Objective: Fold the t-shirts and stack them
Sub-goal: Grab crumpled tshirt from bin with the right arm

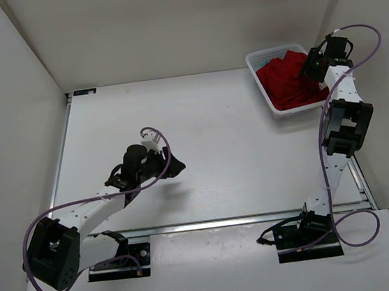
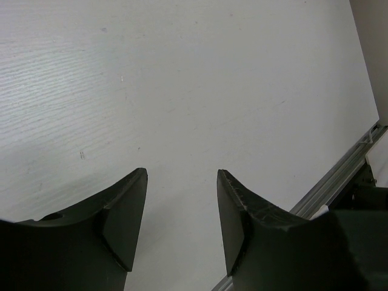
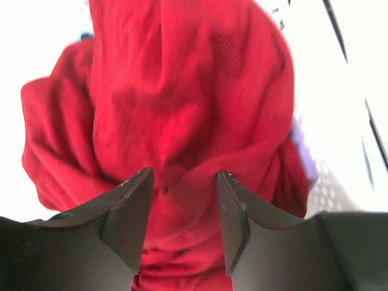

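Note:
A crumpled red t-shirt (image 1: 284,83) fills the white lattice basket (image 1: 259,58) at the table's back right. My right gripper (image 1: 310,69) hangs over the basket's right side, open. In the right wrist view its fingertips (image 3: 183,174) straddle a raised fold of the red t-shirt (image 3: 182,91) without closing on it. A sliver of pale lavender cloth (image 3: 302,150) shows past the red one's right edge. My left gripper (image 1: 173,167) hovers open over bare table left of centre; nothing lies between its fingers (image 2: 182,173).
The basket wall (image 3: 328,195) shows at the right of the right wrist view. White walls enclose the table on the left, back and right. An aluminium rail (image 2: 339,182) runs along the table's near edge, by the arm bases.

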Action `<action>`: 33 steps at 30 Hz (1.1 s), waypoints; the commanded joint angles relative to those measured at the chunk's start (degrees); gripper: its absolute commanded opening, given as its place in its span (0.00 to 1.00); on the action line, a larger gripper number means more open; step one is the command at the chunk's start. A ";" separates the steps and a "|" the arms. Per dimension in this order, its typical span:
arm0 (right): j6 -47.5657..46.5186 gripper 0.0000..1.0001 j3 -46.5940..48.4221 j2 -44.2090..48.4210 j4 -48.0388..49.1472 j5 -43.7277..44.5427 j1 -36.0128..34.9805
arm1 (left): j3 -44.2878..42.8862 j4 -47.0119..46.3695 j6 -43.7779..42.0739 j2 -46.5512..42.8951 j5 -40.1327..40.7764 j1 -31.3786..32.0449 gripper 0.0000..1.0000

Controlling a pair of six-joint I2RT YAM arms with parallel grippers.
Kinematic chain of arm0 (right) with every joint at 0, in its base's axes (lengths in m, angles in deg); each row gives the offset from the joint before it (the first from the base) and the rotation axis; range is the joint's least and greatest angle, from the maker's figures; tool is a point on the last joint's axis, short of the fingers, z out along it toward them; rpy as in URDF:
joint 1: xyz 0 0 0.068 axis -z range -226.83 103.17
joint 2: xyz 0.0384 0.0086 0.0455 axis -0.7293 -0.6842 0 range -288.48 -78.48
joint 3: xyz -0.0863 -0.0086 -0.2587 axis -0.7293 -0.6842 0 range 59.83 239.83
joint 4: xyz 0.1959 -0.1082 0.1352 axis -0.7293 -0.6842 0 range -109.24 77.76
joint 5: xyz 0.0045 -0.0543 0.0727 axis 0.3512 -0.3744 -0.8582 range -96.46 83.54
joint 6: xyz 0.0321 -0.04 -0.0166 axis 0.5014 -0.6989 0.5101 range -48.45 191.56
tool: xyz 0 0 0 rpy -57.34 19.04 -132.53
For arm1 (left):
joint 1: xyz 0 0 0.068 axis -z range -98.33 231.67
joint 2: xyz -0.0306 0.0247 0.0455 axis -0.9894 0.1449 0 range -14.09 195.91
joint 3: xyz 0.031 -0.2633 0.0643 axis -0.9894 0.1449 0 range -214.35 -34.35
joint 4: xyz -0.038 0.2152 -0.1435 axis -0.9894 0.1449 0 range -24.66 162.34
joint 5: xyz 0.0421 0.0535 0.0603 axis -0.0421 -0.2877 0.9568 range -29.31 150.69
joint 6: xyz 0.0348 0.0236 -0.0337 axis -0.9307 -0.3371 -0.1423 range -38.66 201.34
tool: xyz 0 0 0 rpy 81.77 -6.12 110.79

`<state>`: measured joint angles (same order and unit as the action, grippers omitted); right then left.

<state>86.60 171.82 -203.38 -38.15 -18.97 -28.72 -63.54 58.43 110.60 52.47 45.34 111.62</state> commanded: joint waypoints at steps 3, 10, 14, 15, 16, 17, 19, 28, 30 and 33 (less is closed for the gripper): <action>-0.90 0.45 6.15 -2.72 -3.18 -0.32 0.26 | -3.06 0.77 -0.78 -0.12 0.59 -1.04 0.60; -1.07 0.13 4.74 -2.19 -3.18 0.38 0.00 | -2.45 1.29 -0.69 -0.82 0.85 -1.39 0.58; -0.46 0.00 4.56 0.00 -3.62 0.39 -0.35 | -2.63 1.55 -0.34 -1.26 0.24 -1.74 0.57; -0.72 0.00 4.56 1.58 -3.62 0.21 -0.53 | -2.97 1.47 -0.17 -1.00 0.59 -1.92 0.56; -0.29 0.00 4.73 3.33 -3.71 0.21 -1.05 | -3.50 1.73 0.01 -1.43 0.50 -1.92 0.56; -0.46 0.00 4.91 5.09 -3.79 -0.14 -1.14 | -4.11 2.17 0.19 -1.18 0.24 -1.92 0.56; 0.07 0.00 6.75 8.86 -3.79 -1.19 -1.76 | -5.17 2.61 0.28 -1.87 0.24 -2.01 0.57; -4.14 0.00 13.26 32.06 -4.15 -2.17 -14.74 | -8.07 5.33 2.29 -5.82 -1.70 -5.43 0.57; -5.46 0.00 11.95 36.55 -1.53 -2.17 -19.65 | -8.43 6.04 2.47 -6.88 -2.92 -7.36 0.57; -8.18 0.00 11.68 42.53 1.64 -0.94 -29.32 | -9.56 6.91 2.65 -8.47 -5.20 -10.52 0.58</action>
<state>81.84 181.89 -166.18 -42.13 -19.84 -52.11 -70.01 63.85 112.67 46.37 43.31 103.73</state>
